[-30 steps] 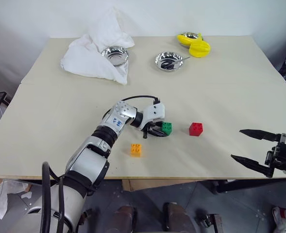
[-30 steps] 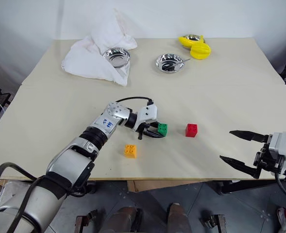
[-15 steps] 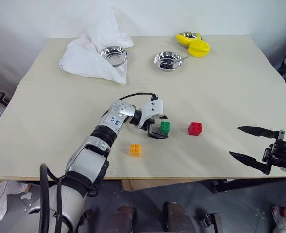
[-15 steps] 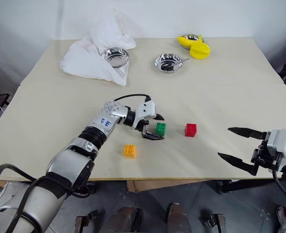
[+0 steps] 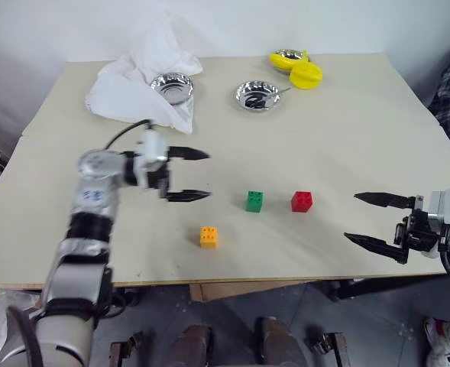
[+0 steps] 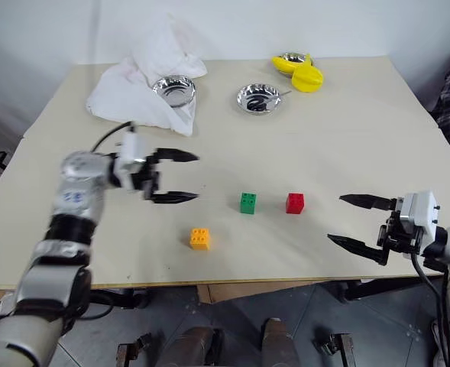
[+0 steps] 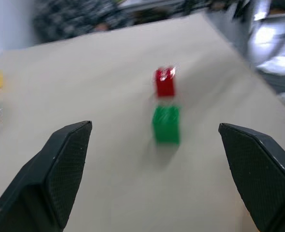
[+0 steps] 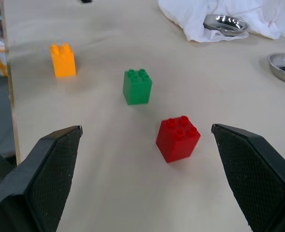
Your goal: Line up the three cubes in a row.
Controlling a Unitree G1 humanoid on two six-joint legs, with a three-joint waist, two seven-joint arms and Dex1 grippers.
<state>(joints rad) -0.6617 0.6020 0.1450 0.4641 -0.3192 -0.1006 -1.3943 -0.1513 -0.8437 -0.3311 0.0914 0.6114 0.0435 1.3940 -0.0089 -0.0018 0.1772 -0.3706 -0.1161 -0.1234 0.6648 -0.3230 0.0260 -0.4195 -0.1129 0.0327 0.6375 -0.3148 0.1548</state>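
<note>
Glossy plastic cubes (image 8: 137, 86); matt table (image 5: 347, 138); shiny metal bowls (image 5: 257, 95); crumpled white cloth (image 5: 133, 84); textured gripper pads (image 8: 55, 169).

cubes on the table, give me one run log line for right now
left hand open, empty | right hand open, empty | green plastic cube beside red plastic cube | orange plastic cube nearer the edge, out of line

two cubes (image 5: 278, 201) side by side, third cube (image 5: 208, 236) nearer, apparently left

a beige table (image 5: 362, 122) carries green cube (image 5: 254, 201), red cube (image 5: 302, 201), orange cube (image 5: 208, 236), white cloth (image 5: 133, 88), three steel bowls (image 5: 257, 95).
</note>
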